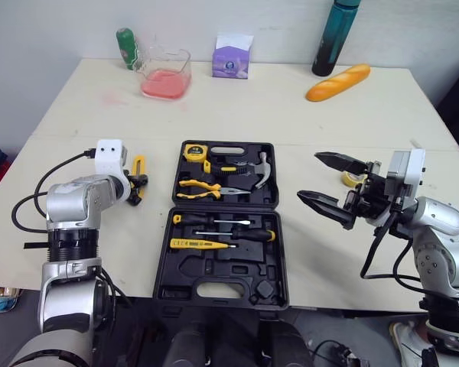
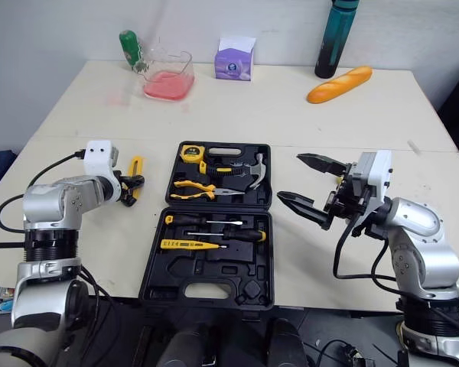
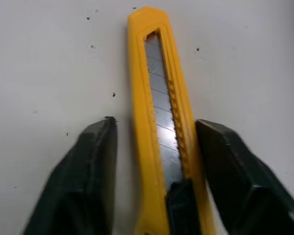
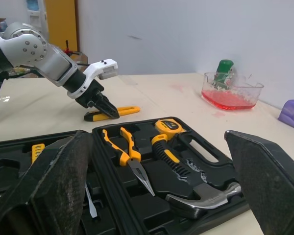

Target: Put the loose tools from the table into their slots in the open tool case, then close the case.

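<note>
Yellow utility knife [image 3: 159,98], toward desk's left edge, between left gripper's [image 3: 154,125] parted fingers [image 3: 88,171]: squared for a pinch, likely. Right gripper [image 1: 307,175] spread, empty.

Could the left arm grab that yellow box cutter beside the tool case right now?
Probably yes: the left gripper is open, with one finger on each side of the yellow utility knife, which lies flat on the table, and nothing else is between them.

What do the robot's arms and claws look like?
The left arm and right arm are silver-grey, rounded, with black ribbed bands. Each wrist carries a white box, and black cables loop alongside. The left claw and right claw each have two black pointed fingers.
</note>
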Controlling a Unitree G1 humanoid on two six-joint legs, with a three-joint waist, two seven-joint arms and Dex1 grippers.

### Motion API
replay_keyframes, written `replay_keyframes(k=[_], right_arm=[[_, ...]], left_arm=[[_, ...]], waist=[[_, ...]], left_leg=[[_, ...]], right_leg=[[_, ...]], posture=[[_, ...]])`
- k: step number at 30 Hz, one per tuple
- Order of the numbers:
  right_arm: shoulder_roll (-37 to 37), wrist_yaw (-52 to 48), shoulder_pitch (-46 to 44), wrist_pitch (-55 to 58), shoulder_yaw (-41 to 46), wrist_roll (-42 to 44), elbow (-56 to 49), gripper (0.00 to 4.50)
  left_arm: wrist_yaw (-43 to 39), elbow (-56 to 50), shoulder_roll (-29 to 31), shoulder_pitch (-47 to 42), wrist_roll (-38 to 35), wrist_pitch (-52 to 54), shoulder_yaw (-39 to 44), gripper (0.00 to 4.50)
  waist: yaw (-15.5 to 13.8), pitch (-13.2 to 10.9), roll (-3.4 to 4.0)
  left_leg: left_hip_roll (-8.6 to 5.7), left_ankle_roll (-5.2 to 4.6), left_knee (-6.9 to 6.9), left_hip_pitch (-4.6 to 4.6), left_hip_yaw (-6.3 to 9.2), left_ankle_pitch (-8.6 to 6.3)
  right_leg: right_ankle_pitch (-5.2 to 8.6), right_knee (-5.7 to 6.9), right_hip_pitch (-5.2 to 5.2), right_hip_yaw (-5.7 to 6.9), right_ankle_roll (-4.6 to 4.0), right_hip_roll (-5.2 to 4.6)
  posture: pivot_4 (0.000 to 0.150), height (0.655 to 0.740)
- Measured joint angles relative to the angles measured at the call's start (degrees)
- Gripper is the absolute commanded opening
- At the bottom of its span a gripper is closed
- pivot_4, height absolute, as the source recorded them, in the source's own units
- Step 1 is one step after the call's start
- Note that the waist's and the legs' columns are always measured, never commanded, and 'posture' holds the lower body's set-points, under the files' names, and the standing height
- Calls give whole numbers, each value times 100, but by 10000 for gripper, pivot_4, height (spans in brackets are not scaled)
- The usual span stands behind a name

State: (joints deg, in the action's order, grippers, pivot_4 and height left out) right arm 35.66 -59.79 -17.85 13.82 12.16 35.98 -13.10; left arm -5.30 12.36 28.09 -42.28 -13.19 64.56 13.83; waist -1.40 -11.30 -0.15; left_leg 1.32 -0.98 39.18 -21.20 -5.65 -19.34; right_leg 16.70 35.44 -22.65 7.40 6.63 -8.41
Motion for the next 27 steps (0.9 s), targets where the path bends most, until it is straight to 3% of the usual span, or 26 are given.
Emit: replay_keyframes(k=[12, 16, 21, 27], right_arm=[[190, -405, 257, -149, -7, -88, 137, 45000], [266, -564, 341, -268, -6, -136, 207, 45000], [411, -705, 475, -385, 38, -163, 257, 45000], [809, -1083, 936, -513, 169, -204, 241, 45000]], left_arm=[[-315, -534, -95, 408, -272, -425, 511, 12575], [-752, -1144, 245, 588, -491, -485, 553, 12575], [-1772, -1854, 778, 1040, -773, -1153, 482, 12575], [-3966, -2810, 1599, 2037, -1316, -2470, 123, 12575]], waist=[[16, -5, -13], [24, -9, -20], [21, -9, -20], [14, -10, -19]], left_leg=[[4, -1, 0, -3, -2, 0], [5, 0, -1, -3, -2, 0], [7, 0, -1, -2, -3, 0], [9, -1, -3, -5, -5, -3]], right_leg=[[0, -1, -2, 0, 0, 0], [0, -3, -3, 0, 0, 0], [0, -4, -3, -1, 0, 0], [0, -15, -2, 1, -1, 0]], posture=[[1500, 7400], [1500, 7400], [1500, 7400], [1500, 7400]])
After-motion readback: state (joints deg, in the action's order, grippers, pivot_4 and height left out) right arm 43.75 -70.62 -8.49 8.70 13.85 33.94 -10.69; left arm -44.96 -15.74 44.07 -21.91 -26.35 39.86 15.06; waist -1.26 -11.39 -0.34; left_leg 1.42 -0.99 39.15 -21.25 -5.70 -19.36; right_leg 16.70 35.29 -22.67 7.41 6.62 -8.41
